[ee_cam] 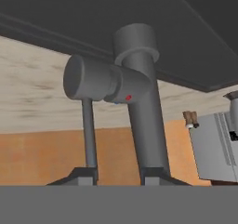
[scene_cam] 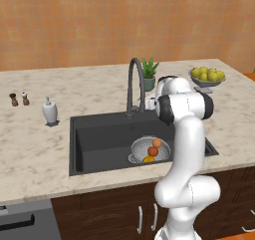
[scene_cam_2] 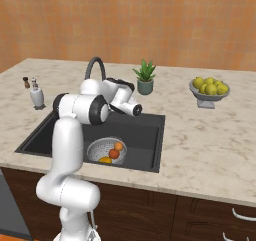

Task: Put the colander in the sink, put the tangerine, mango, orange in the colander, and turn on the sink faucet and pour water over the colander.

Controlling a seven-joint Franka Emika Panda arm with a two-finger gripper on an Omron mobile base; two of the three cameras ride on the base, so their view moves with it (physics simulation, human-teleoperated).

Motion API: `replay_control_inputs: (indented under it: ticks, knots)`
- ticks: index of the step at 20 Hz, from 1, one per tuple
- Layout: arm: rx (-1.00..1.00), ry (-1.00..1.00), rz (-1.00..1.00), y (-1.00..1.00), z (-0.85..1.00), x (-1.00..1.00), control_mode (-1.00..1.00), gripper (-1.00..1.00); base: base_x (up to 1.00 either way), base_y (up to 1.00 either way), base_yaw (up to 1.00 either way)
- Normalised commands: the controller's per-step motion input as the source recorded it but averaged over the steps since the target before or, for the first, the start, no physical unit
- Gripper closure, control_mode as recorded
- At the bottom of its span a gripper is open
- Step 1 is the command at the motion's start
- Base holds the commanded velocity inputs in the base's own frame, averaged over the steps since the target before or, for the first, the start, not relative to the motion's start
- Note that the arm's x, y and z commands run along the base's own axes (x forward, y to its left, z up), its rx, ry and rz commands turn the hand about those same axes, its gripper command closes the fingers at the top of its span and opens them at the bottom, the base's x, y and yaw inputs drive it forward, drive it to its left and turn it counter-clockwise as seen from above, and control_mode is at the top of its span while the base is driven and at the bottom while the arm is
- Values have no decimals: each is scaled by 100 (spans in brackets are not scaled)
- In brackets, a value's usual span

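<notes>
Hand [ee_cam: 119,179] is at the base of the sink faucet [scene_cam: 133,84], back edge of the sink [scene_cam: 94,134]; in the hand view the faucet's thick grey cylindrical body and its stubby side lever, with a small red dot, sit right in front of the dark fingertips [ee_cam: 83,175], one tip by the lever's thin rod, the other by the faucet's upright pipe. Can't tell from the pictures whether the fingers are actually pinching the faucet or just bracketing it; they look part-closed, not spread wide. Left to right on the beige marbled surface [scene_cam: 30,149]: two small brown shakers [scene_cam: 19,99] near the left back edge, a white soap dispenser [scene_cam: 49,111] just left of the sink's back left corner, then the dark rectangular basin set into the surface. Faucet is a tall dark metal gooseneck with a high arch, spout hanging over the basin. Colander [scene_cam: 144,150] lies on the sink floor toward the front right corner, round, silvery, perforated all over; it holds three fruits: an orange-coloured one [scene_cam: 157,143] at the top, a redder one [scene_cam: 153,151] just below, touching, and a yellow-orange one [scene_cam: 148,159] at the front rim. Small potted plant [scene_cam: 149,74] stands behind the faucet to the right. Footed grey fruit bowl [scene_cam: 207,82] piled with yellow-green fruit [scene_cam: 208,74] stands near the right back corner of the surface.
</notes>
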Motion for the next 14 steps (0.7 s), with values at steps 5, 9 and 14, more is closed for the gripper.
replay_control_inputs:
  ticks: [5,9,14]
  knots:
    - [3,-2,-9,-2,-11,19,-100,100,0,0,0]
    - [0,-3,-13,-16,-16,15,-100,100,0,0,0]
    - [0,-1,-22,-50,-17,9,-100,100,0,0,0]
